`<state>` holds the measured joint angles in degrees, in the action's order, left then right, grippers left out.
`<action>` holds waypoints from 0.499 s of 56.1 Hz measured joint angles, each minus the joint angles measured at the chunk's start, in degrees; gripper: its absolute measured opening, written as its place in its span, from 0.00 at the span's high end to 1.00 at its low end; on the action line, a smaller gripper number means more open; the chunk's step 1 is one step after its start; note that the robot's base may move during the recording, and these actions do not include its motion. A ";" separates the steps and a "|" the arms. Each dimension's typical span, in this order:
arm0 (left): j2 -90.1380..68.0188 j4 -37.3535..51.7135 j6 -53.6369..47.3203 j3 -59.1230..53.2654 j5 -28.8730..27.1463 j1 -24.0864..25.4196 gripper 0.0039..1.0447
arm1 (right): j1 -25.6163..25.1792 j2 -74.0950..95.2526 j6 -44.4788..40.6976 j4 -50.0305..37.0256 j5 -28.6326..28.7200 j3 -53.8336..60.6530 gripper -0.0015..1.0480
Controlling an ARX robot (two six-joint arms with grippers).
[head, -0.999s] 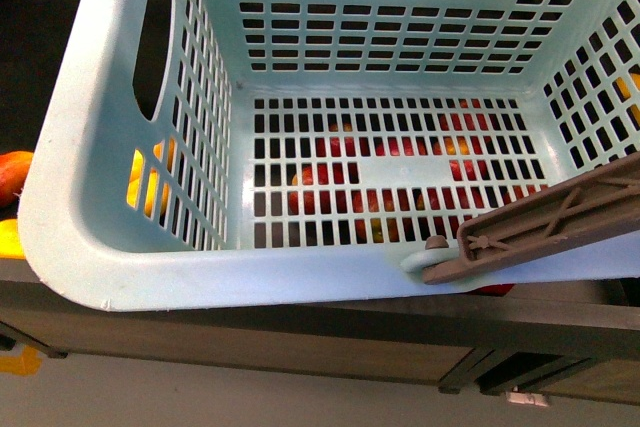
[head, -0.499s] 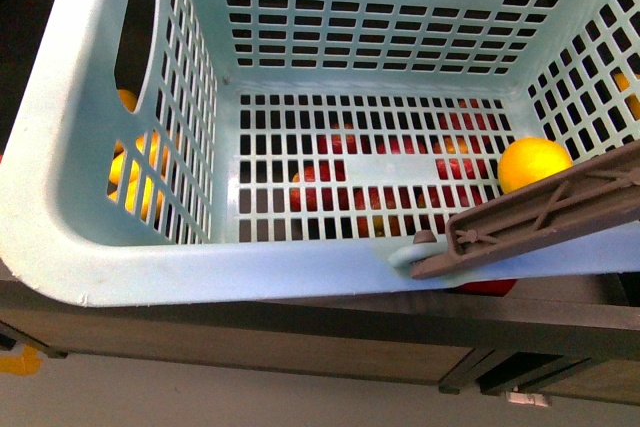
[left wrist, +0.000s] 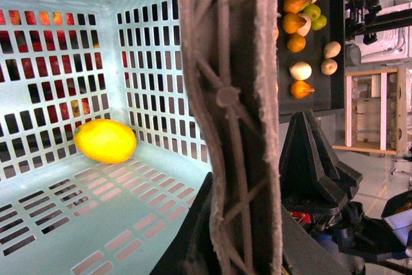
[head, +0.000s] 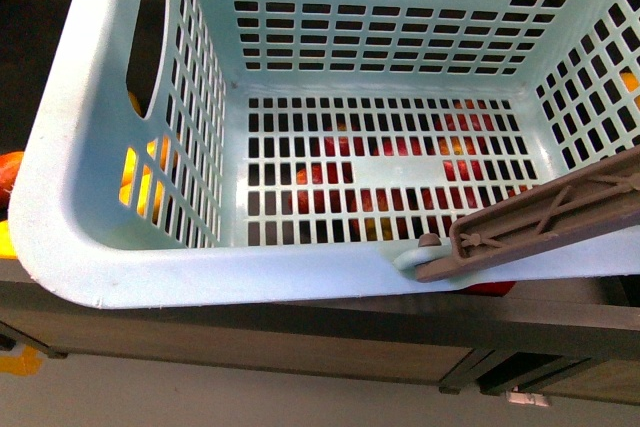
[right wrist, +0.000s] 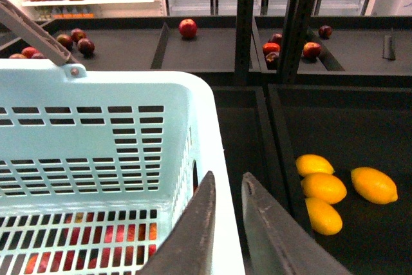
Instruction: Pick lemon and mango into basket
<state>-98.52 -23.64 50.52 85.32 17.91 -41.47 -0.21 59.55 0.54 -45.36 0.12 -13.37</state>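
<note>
My right gripper (right wrist: 228,183) is closest to me. Its two fingers have only a thin gap, and nothing is in it. It hangs just outside a corner of the basket (right wrist: 116,94), over a dark bin (right wrist: 386,127). My left gripper (left wrist: 251,204) looks clamped on the brown handle (left wrist: 225,62), so I think it is holding the basket up.

One lemon (left wrist: 105,140) lies inside the basket. It sits on the floor and touches a slotted wall. So I think the lemon part is done. The lemon is near my left gripper. The basket wall is between it and my right gripper. The front camera does not show it.

I see no mango in the basket, so that part is left to do. In the front view a red and orange fruit (head: 8,175) peeks out beside the basket's left wall. It may be the mango, but I cannot be sure.

Farther out, four more lemons (right wrist: 324,187) lie close together in the dark bin, past my right gripper. Far back, round red fruits (right wrist: 188,28) sit in other bins
</note>
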 joint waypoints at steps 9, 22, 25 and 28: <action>0.00 0.00 0.02 0.00 -0.07 0.02 0.94 | 0.00 -5.07 -0.28 1.11 0.02 3.52 0.98; 0.00 0.00 0.04 0.00 0.09 0.00 0.94 | 0.00 -11.89 -0.28 4.42 -0.04 7.28 0.98; 0.00 0.00 0.04 0.00 0.09 0.00 0.94 | 0.00 -13.22 -0.28 5.25 -0.04 7.85 0.98; 0.00 0.00 0.04 0.00 0.07 0.02 0.94 | 0.00 -14.84 -0.28 6.19 -0.04 8.50 0.98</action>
<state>-98.52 -23.64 50.57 85.32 17.98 -41.45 -0.21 44.71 0.25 -39.18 0.08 -4.86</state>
